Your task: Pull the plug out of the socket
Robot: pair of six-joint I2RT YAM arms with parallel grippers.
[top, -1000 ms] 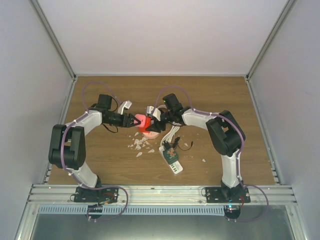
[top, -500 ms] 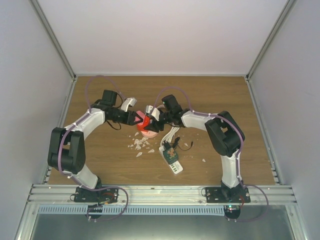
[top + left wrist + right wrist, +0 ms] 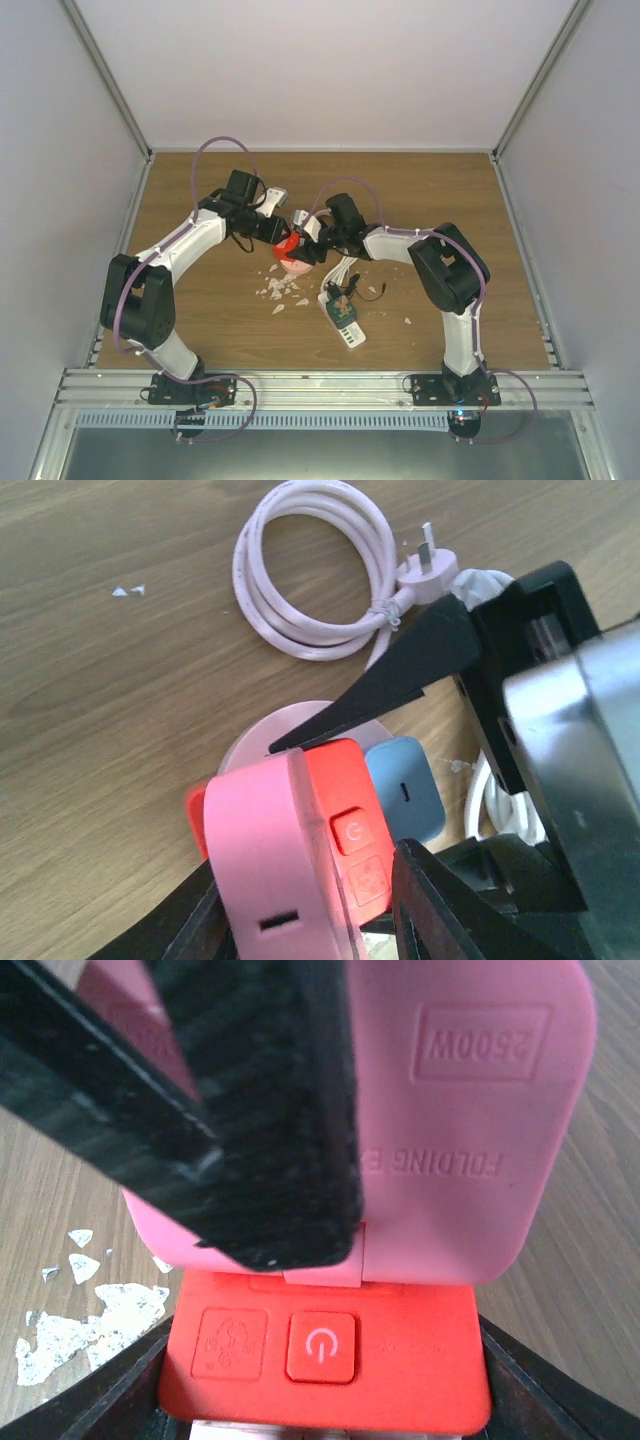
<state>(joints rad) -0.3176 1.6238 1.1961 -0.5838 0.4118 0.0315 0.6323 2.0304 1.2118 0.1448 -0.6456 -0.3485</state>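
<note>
I see my left pincer (image 3: 310, 880) closing around the flat pink plastic plug (image 3: 265, 860). It sits against the red plastic socket block (image 3: 325, 1365), which my right pincer (image 3: 325, 1385) clamps, mid wooden worktop (image 3: 450, 190).

Even, soft light from overhead, faint shadows. Close before my right fingers (image 3: 540, 1410) the black bar (image 3: 250, 1120) blurs; the tabletop (image 3: 120, 680) beyond my left fingers (image 3: 400, 670) is sharp.

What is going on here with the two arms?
Both arms meet at a pink-and-red adapter. The right gripper clamps its red part; the left gripper has a finger on each side of the pink part. The two parts are not yet apart. A coiled white cable lies nearby.
</note>
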